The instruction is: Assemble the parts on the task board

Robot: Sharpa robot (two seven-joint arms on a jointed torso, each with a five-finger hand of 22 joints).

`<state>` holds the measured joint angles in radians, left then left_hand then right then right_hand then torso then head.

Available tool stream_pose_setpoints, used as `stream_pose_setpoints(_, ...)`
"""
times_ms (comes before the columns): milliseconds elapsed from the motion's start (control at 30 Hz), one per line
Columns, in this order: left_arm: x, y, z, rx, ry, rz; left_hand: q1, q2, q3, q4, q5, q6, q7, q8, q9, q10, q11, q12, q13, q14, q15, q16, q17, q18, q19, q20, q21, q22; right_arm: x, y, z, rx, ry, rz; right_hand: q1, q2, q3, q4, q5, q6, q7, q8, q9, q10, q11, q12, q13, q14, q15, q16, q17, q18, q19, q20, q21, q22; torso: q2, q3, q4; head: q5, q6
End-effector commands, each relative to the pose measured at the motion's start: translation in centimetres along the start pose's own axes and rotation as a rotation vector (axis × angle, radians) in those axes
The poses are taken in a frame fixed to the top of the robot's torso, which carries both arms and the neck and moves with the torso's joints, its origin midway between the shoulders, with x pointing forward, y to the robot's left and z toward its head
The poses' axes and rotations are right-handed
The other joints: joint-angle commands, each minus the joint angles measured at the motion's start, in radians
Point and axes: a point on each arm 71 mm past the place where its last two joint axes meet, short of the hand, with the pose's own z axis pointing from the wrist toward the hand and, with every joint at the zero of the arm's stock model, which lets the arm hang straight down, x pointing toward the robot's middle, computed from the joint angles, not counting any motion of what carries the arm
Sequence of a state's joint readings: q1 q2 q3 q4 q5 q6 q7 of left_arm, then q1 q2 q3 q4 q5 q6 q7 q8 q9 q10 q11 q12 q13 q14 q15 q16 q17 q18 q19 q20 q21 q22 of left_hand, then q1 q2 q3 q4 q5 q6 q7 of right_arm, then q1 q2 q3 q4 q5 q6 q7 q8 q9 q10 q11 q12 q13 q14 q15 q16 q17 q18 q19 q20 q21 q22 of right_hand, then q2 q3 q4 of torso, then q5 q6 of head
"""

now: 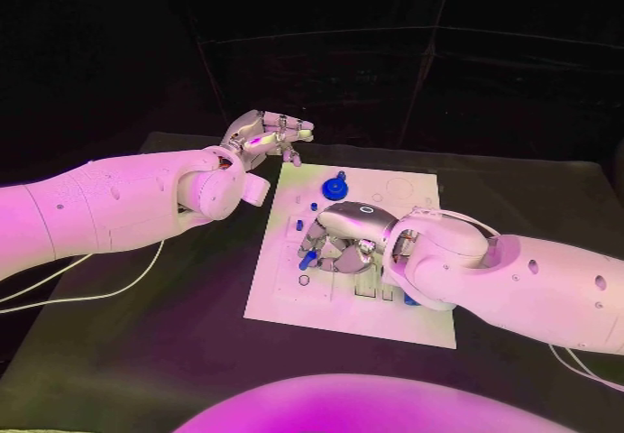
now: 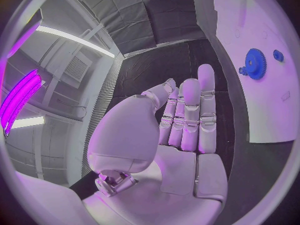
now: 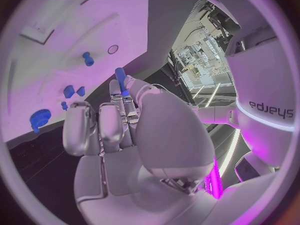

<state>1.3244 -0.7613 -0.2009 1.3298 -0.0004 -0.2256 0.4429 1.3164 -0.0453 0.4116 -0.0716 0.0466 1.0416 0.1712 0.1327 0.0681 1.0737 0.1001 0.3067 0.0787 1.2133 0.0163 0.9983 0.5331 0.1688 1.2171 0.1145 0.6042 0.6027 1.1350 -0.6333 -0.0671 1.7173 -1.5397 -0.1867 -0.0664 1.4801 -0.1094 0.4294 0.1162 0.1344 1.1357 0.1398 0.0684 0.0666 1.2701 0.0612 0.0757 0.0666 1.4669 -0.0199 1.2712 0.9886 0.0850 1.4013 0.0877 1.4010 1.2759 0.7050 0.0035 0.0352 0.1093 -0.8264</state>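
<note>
One slim blue plastic peg [image 3: 122, 81] sits pinched between the thumb and fingertips of the silver many-fingered right hand [image 1: 344, 239], well above the middle of the flat white task board [image 1: 417, 316]. The likely failure, as I judge it, is the peg tilting or slipping in so light a pinch, then jamming or dropping beside its hole; the curled fingers also hide the target from above. A blue toothed gear wheel [image 1: 337, 188] stands just beyond this hand's fingertips, and small blue pieces [image 3: 74, 91] lie close by, so a low sideways sweep could knock them. Off the board's far corner, the silver left hand [image 1: 267, 135] hangs raised, fingers loosely curled, holding nothing.
</note>
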Motion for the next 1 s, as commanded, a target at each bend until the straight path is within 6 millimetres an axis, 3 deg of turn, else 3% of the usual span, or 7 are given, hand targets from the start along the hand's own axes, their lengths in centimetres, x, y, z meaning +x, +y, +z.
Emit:
stream_pose_setpoints(33, 0.1, -0.2, 0.1, 0.012, 0.005, -0.005, -0.007, 0.002, -0.004, 0.004, 0.005, -0.006, 0.001, 0.007, 0.000, -0.006, -0.001, 0.004, -0.001, -0.007, -0.002, 0.006, -0.001, 0.013, -0.003, -0.002, -0.005, -0.001, 0.8, 0.1, 0.2, -0.016, 0.064, -0.032, -0.011, -0.004, 0.008, -0.002, -0.006, -0.002, 0.004, -0.004, 0.002, -0.001, 0.008, -0.006, 0.000, 0.015, 0.006, 0.005, 0.000, -0.018, 0.000, 0.005, 0.002, -0.001, -0.001, 0.0011, 0.0005, 0.000, -0.001)
stream_pose_setpoints(267, 0.0, -0.2, 0.1, 0.010, 0.005, -0.005, -0.006, 0.003, -0.004, 0.004, 0.005, -0.007, 0.001, 0.008, 0.000, -0.007, -0.001, 0.006, -0.001, -0.007, -0.002, 0.007, -0.002, 0.013, -0.002, -0.002, -0.005, -0.002, 1.7, -0.2, 0.7, 0.013, 0.079, -0.057, -0.013, -0.005, 0.009, -0.005, -0.010, -0.003, 0.004, -0.003, 0.002, -0.001, 0.008, -0.007, 0.000, 0.015, 0.007, 0.006, 0.001, -0.018, -0.001, 0.005, 0.002, -0.001, -0.001, 0.0011, 0.0002, 0.008, -0.005)
stream_pose_setpoints(567, 0.1, -0.2, 0.2, 0.010, 0.007, -0.005, -0.006, 0.003, -0.004, 0.004, 0.005, -0.007, 0.001, 0.008, 0.000, -0.007, -0.001, 0.006, -0.001, -0.007, -0.002, 0.007, -0.002, 0.013, -0.002, -0.002, -0.005, -0.002, 2.2, -0.5, 1.1, 0.040, 0.090, -0.075, -0.014, -0.006, 0.010, -0.006, -0.011, -0.002, 0.003, -0.003, 0.002, 0.000, 0.007, -0.007, 0.000, 0.015, 0.007, 0.005, -0.002, -0.018, -0.001, 0.006, 0.002, -0.002, -0.001, 0.0008, 0.0016, 0.006, 0.000)
stream_pose_setpoints(1000, 0.1, -0.2, 0.1, 0.007, 0.007, -0.005, -0.006, 0.003, -0.004, 0.004, 0.005, -0.007, 0.001, 0.008, 0.000, -0.007, -0.001, 0.006, -0.001, -0.007, -0.002, 0.007, -0.002, 0.013, -0.002, -0.002, -0.005, -0.002, 2.5, -0.5, 1.6, 0.064, 0.091, -0.114, -0.016, -0.009, 0.010, -0.008, -0.012, -0.003, 0.004, -0.003, 0.002, 0.000, 0.008, -0.008, 0.000, 0.015, 0.007, 0.005, -0.001, -0.017, -0.002, 0.006, 0.001, -0.003, 0.000, 0.0013, 0.0000, 0.009, -0.003)
